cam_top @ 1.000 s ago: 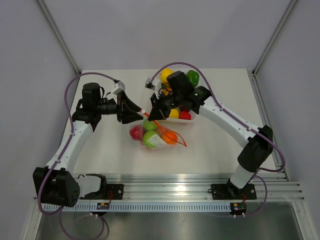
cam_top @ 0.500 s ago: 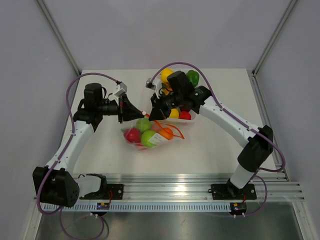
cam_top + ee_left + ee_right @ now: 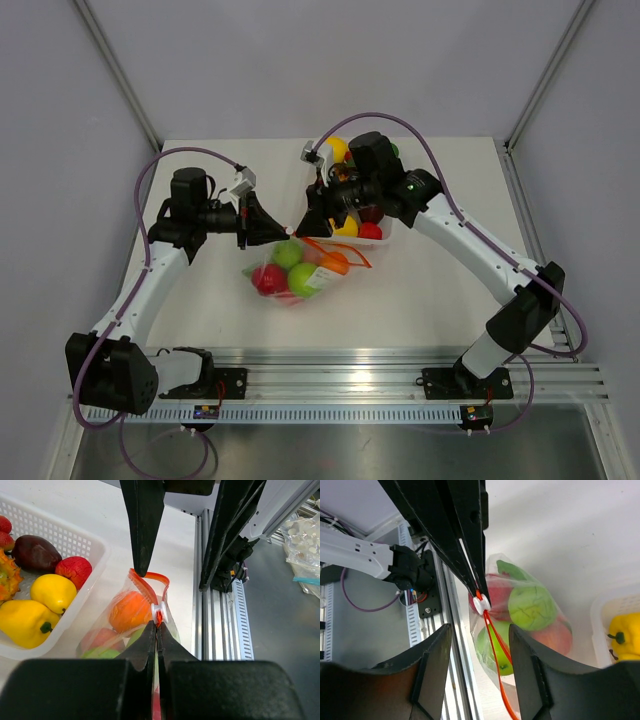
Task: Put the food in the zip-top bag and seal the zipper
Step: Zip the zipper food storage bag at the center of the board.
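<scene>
- Pouch of clear crinkly plastic has slid toward my left hand, which pinches its thin orange-red zipper strip.
- My right hand gapes wide close by; sealing not yet done.

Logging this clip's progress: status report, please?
Status: left gripper shut on zipper at its slider; right gripper open at the strip. Some food in zip-top bag, mouth unsealed. More in white tray beside it.

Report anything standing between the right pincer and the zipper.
Nothing visible does. The right pincer is open, one fingertip right at the zipper. The left pincer is shut on the zipper at its white slider, opposite, not between.
</scene>
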Robot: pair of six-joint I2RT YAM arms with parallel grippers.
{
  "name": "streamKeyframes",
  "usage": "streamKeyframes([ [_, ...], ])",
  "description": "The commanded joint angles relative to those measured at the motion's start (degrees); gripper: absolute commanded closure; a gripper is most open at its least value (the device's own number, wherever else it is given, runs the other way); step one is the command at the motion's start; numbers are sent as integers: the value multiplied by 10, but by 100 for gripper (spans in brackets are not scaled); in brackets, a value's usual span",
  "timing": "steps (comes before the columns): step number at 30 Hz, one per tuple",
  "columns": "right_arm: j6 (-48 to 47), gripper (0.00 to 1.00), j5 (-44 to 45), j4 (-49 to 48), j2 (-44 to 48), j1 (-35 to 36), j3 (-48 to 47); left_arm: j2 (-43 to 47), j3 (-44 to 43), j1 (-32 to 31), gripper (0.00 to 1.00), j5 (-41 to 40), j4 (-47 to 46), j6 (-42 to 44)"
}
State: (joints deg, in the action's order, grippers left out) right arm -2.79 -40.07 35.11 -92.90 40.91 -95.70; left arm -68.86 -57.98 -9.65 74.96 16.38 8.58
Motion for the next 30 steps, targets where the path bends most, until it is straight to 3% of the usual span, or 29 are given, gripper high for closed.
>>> streamKeyframes([
  [1, 40, 43, -43, -47, 8, -3, -21, 8, -1, -3, 100, 32, -18, 13],
  [12, 92, 46, -81, -99, -32, -3, -26, 17, -6, -3, 100, 26, -19, 4],
  [23, 88, 67, -89, -91, -48, -3, -22, 18, -4, -3, 100, 26, -38, -14],
  [30, 77, 64, -96, -78, -54, -3, -19, 16, -5, -3, 100, 28, -50, -24],
])
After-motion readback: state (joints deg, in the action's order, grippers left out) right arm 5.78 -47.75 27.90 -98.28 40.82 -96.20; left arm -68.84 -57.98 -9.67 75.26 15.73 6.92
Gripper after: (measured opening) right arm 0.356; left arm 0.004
